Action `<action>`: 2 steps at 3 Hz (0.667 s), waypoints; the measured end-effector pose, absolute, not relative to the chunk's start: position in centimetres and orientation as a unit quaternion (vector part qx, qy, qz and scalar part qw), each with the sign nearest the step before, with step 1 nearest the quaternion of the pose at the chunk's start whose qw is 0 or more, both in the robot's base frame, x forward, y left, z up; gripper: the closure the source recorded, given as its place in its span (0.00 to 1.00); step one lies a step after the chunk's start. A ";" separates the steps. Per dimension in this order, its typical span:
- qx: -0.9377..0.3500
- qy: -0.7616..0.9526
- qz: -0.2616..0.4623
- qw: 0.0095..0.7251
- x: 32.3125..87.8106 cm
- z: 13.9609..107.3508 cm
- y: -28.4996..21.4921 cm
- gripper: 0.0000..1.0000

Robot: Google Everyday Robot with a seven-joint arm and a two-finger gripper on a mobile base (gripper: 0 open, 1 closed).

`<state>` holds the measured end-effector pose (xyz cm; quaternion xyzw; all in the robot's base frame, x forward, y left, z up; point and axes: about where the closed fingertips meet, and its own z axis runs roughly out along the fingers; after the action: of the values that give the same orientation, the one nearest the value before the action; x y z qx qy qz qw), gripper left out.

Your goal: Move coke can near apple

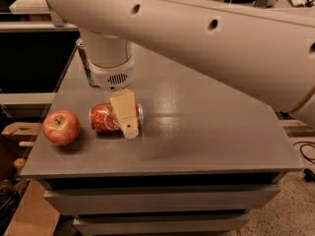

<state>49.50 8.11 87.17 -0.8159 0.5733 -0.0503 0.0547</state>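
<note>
Single-arm rig at a grey counter (211, 132). The coke can (103, 118) lies on its side on the left half of the counter, its long axis running left to right, with a silver end facing right. The apple (61, 127) sits upright just left of the can, near but not touching it, close to the counter's left edge. The end effector (126, 116) hangs from the white arm (197, 33) and reaches down over the right part of the can, its tan tip crossing the can's near side. It does not clamp the can.

The can appears already close to the apple, so little travel should remain. Risks: a can on its side rolls freely, so a loose release or a nudge toward the near edge could send it off the counter. Pushing further left could knock the apple over the left edge. Another can (84, 65) stands far left, partly hidden behind the wrist, within reach of the arm's sweep.
</note>
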 end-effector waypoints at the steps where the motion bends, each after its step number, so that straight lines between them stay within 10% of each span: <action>1: -0.818 0.571 -0.040 0.061 50.0 88.1 7.5 0.00; 2: -0.821 0.567 -0.031 0.061 50.3 88.7 7.0 0.00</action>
<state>50.29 6.98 88.69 -0.8211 0.5666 -0.0314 0.0608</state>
